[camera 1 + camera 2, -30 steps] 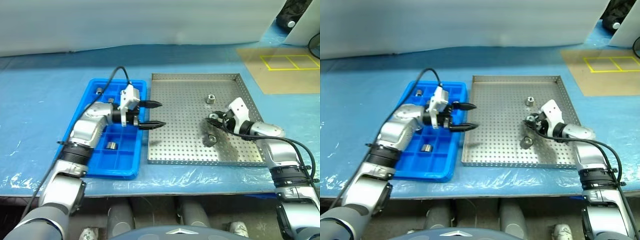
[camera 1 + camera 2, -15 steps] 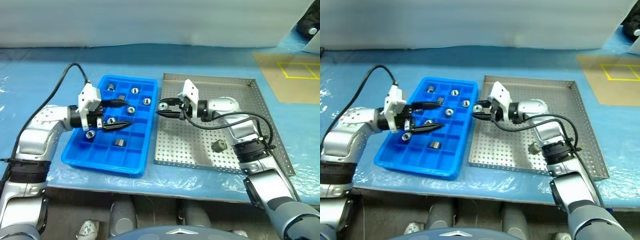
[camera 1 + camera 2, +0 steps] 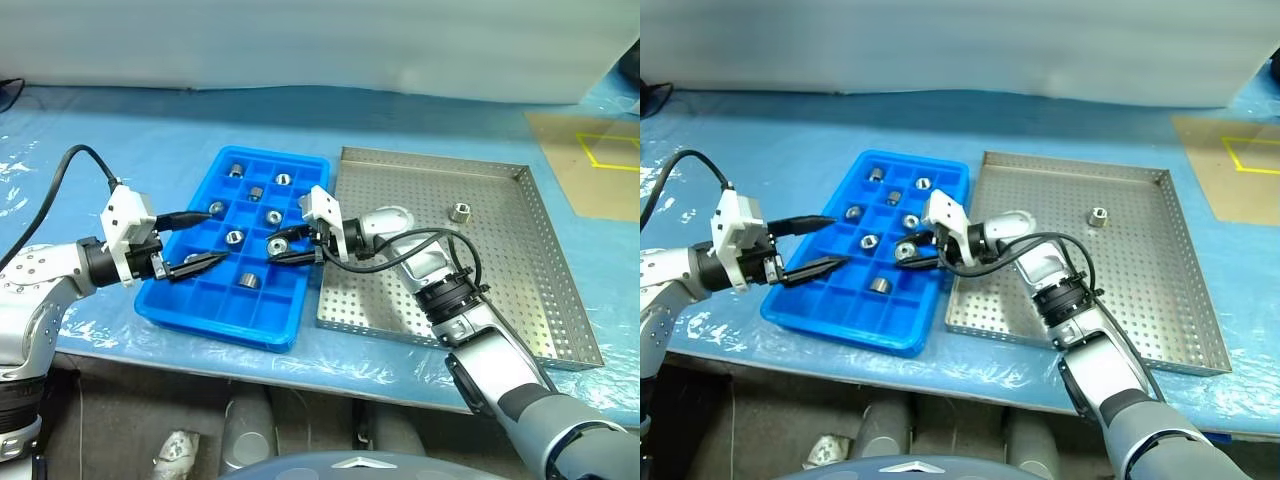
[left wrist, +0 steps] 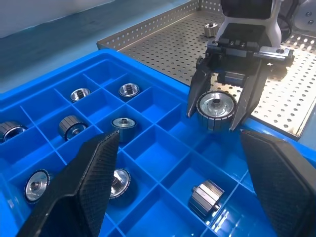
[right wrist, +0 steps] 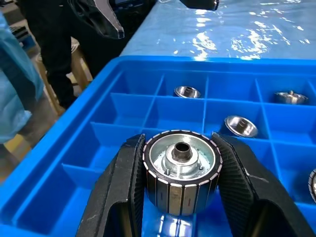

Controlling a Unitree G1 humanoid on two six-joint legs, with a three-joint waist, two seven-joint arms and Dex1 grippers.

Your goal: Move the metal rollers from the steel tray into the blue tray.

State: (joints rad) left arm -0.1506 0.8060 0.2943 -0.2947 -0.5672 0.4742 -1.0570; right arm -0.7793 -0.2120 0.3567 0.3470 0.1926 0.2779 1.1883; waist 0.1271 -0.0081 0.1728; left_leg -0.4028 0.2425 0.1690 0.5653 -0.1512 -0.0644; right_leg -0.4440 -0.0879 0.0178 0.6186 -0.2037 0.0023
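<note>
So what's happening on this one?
A humanoid robot is sorting metal rollers from the steel tray into the blue tray. The right gripper has its jaws clamped on a roller above the blue tray's compartments. The left gripper hovers open and empty over the tray's other side. Eight rollers already sit in compartments, and one roller is left on the steel tray.

The right gripper (image 3: 279, 248) is gripping a roller (image 3: 274, 244) over the blue tray (image 3: 290, 318); the steel tray (image 3: 500, 290) is lying behind it, the left gripper (image 3: 195, 238) facing it.
</note>
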